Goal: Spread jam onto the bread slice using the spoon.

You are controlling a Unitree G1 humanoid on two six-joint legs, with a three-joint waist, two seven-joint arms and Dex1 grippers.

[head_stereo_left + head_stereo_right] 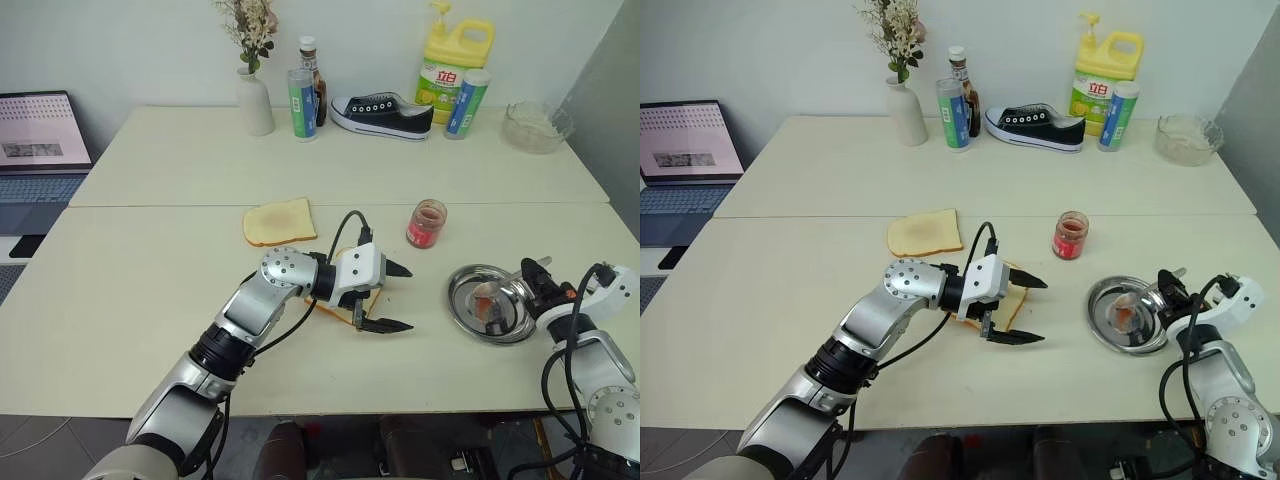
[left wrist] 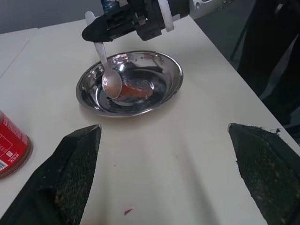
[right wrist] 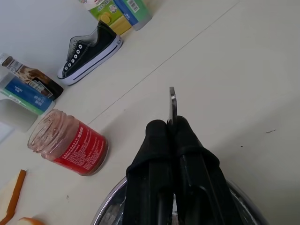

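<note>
- I see the left gripper [image 1: 398, 297] at centre frame in the left eye view, its two black fingers spread wide and holding nothing; it points toward the right side of the frame.
- Directly beneath and behind that gripper lies the square pale-yellow bread slice with a golden-brown crust [image 1: 1008, 305], flat on the cream table [image 1: 150, 270]; most of it is covered by the wrist.
- A second slice with a browner toasted face [image 1: 279, 221] lies above and left of centre, apart from the first.
- The small clear glass jar of reddish-pink jam with a red label [image 1: 426, 223] stands upright and lidless, right of centre, above the gripper and clear of it.
- The right gripper [image 1: 536, 283] sits at the lower right, fingers pressed together on the handle of the small slim silver metal spoon [image 2: 107, 70].
- In the left wrist view the spoon hangs bowl-down into the round shiny steel dish [image 2: 166, 63]; its bowl carries a reddish smear, and an orange-red dab lies on the dish floor beside it.
- The dish rests at lower right in the left eye view, below and right of the jar, apart from it.
- Along the top of the frame stand a white vase with dried flowers [image 1: 253, 100], a black sneaker [image 1: 381, 115] and a yellow detergent bottle [image 1: 453, 60].
</note>
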